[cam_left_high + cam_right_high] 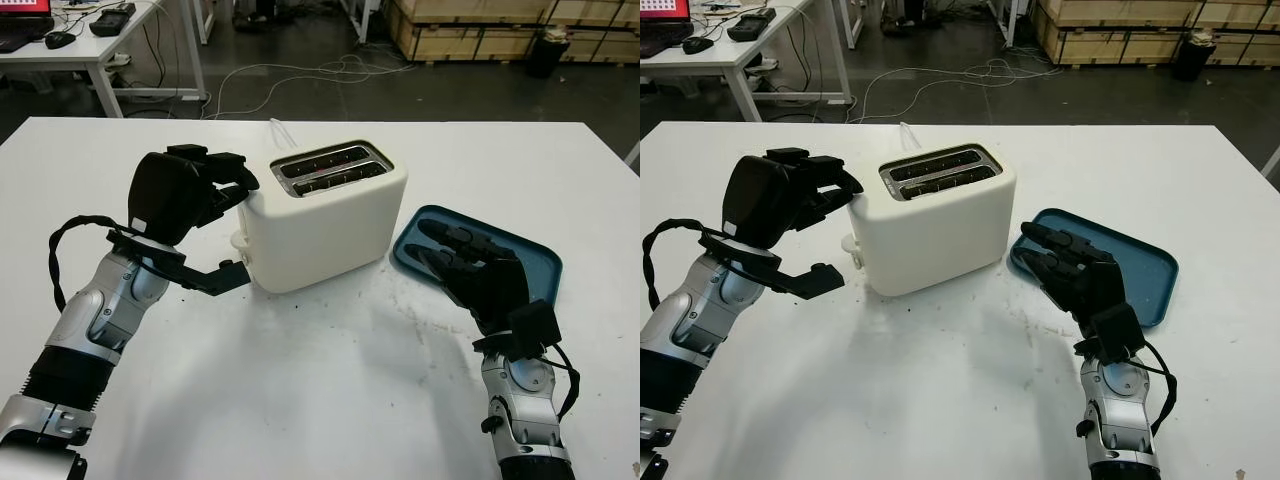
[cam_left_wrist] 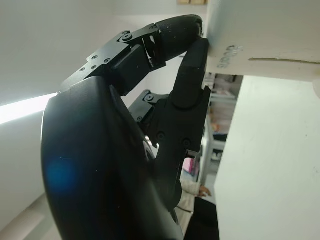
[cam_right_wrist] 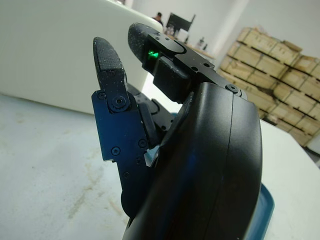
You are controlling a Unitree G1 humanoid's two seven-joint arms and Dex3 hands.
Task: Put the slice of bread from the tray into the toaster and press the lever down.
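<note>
Our left hand curls empty against the toaster end, apparently for its lever; right hand hovers open over the tray.

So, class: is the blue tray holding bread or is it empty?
Empty as far as it shows: the tray has a bare blue floor, though the open right hand hovering over its near end hides part of it.

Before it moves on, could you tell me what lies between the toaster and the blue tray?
Only bare white table separates the toaster from the tray, in both eye views.
</note>
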